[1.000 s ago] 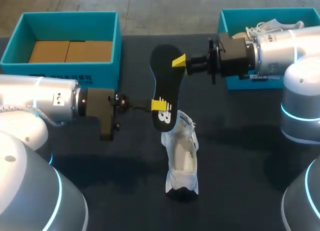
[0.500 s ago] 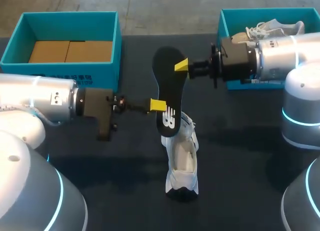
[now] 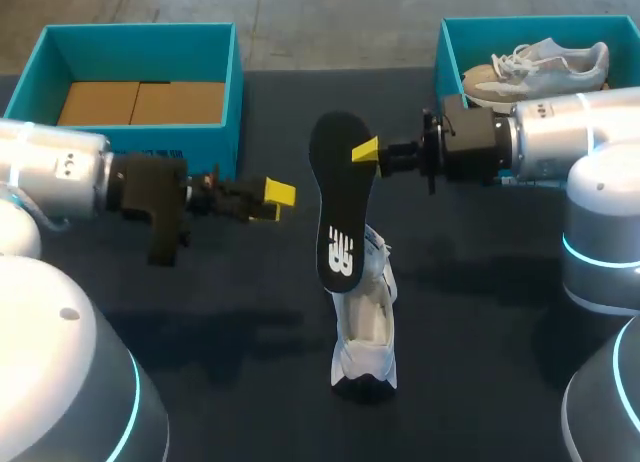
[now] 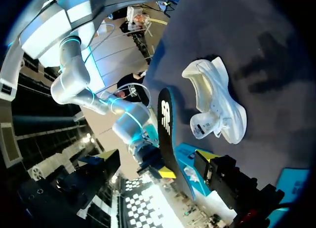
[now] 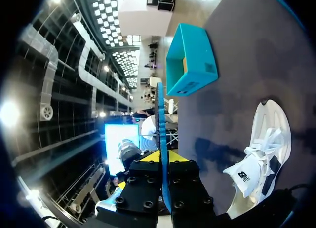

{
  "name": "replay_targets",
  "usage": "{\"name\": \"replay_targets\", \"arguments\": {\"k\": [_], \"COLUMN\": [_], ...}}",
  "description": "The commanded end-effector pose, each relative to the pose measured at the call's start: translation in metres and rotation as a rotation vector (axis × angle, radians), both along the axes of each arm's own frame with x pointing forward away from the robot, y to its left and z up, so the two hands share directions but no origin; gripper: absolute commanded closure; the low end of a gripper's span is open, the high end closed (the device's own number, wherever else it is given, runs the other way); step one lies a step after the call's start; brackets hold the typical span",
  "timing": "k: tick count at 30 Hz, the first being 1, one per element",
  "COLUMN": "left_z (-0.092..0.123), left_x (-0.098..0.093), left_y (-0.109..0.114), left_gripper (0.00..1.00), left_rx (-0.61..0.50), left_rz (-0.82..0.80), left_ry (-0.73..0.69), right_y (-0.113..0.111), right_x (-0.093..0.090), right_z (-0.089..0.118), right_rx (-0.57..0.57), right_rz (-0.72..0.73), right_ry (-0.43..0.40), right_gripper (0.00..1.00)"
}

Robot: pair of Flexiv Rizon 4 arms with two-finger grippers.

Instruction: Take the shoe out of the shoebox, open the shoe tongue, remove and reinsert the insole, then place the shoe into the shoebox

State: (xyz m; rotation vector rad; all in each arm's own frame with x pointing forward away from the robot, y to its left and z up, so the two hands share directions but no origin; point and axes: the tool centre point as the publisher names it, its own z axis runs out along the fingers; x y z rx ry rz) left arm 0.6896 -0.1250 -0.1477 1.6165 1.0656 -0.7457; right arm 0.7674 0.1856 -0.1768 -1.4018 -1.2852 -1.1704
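The black table point(image 3: 480, 312) carries everything. The silver left arm point(image 3: 60, 172) comes in low across its left half, and the silver right arm point(image 3: 570, 132) comes in from the right.

At the far left corner stands an open, rectangular teal cardboard shoebox point(image 3: 215, 142). Its floor is covered by flat brown cardboard sheets point(image 3: 140, 102) lying side by side. At the far right corner stands a second open teal cardboard box point(image 3: 500, 30), and a pale grey lace-up sneaker point(image 3: 540, 64) sits upright inside it.

The white fabric shoe point(image 3: 365, 327) of the task is outside both boxes. It sits on the table near the middle with its opening up and its cream lining showing.

The long black foam insole point(image 3: 337, 207) hangs in the air, flat face to the head camera and white logo at its lower end. In the head view that lower end overlaps the shoe's far end, while the wrist views show a gap between them.

The right gripper point(image 3: 366, 150) is clenched on the insole's upper edge. In its own view the insole stands edge-on between the yellow tips point(image 5: 159, 158).

The left gripper point(image 3: 272, 202) hovers left of the insole, well apart from it, with its fingers spread and nothing in them.
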Motion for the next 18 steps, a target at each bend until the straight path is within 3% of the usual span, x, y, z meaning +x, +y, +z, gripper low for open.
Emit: {"name": "replay_targets", "arguments": {"k": [1,7,9,18], "left_z": [0.017,0.027,0.031,0.031], "left_x": [0.004,0.011,0.015,0.015], "left_y": [0.019,0.025,0.026,0.026], "left_gripper": [0.0,0.0,0.0,0.0], "left_rx": [0.111,0.221,0.341,0.341], "left_rz": [-0.001,-0.023,-0.052,-0.052], "left_ry": [0.046,0.144,0.102,0.102], "right_y": [0.007,0.009,0.01,0.011], "right_x": [0.002,0.002,0.003,0.002], "right_z": [-0.009,-0.016,-0.019,-0.021], "right_rx": [0.011,0.016,0.001,-0.011], "right_rz": [-0.003,-0.007,-0.016,-0.025], "right_ry": [-0.007,-0.02,-0.01,-0.01], "right_gripper": [1.0,1.0,1.0,1.0]}}
